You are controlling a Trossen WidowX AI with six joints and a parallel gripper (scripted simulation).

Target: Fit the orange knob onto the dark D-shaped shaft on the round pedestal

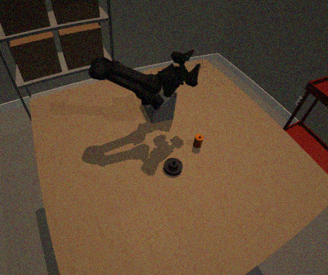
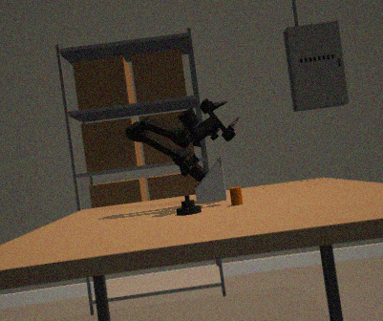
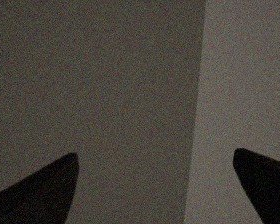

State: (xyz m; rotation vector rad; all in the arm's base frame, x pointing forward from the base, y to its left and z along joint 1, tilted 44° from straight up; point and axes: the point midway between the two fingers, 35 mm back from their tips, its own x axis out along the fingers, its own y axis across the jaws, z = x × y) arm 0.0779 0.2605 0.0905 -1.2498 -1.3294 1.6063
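Note:
The orange knob (image 1: pixel 198 142) (image 2: pixel 236 196) stands upright on the table, with a small dark hole in its top in the top view. The round dark pedestal (image 1: pixel 177 172) (image 2: pixel 188 210) stands a short way from the knob, not touching it. Its short dark shaft (image 1: pixel 173 163) (image 2: pixel 186 198) points up and is bare; its flat side cannot be made out. My gripper (image 1: pixel 196 57) (image 2: pixel 232 110) (image 3: pixel 157 159) is wide open and empty, raised high above the table and well away from the knob and the pedestal. The wrist view shows neither of them.
The wooden table (image 1: pixel 209 213) (image 2: pixel 120 241) bears the arm's grey wedge-shaped base (image 1: pixel 163 111) (image 2: pixel 212 188), behind the pedestal and the knob. A shelf rack (image 1: pixel 58 26) (image 2: pixel 135 109) stands beyond the table. A red cart (image 1: pixel 316 149) stands off the table's right side.

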